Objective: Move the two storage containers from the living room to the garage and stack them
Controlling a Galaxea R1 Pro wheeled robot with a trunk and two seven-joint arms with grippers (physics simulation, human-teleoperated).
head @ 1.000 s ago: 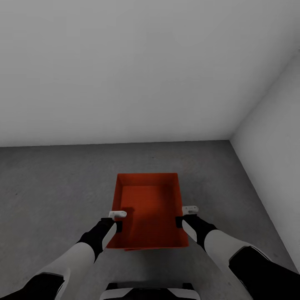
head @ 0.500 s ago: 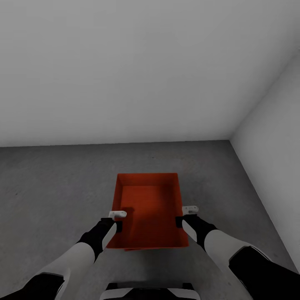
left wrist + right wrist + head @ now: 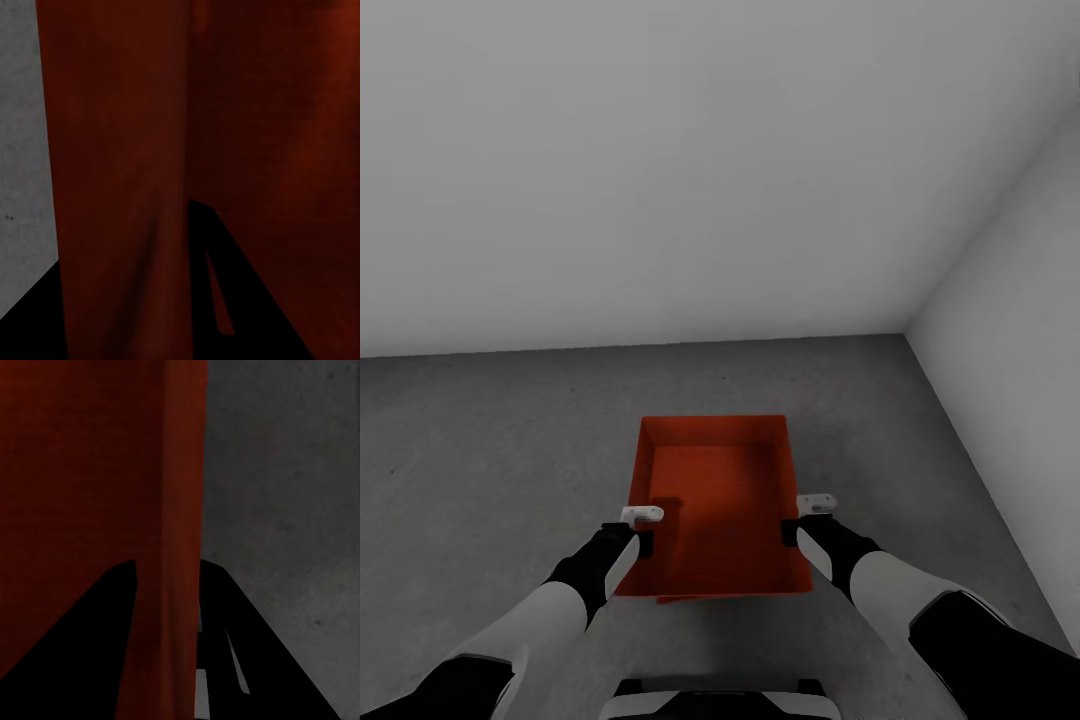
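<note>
Red container (image 3: 715, 500) empty, both jaws clamped.

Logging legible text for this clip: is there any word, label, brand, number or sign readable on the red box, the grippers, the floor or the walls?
None. The storage container is plain red-orange with no marks, and its wall looks equally bare in both wrist views. The left gripper, the right gripper, the grey floor and the white walls carry no lettering either.

Flat, dim, even render light; soft shadows, wrist views dark and perhaps slightly blurred.
</note>
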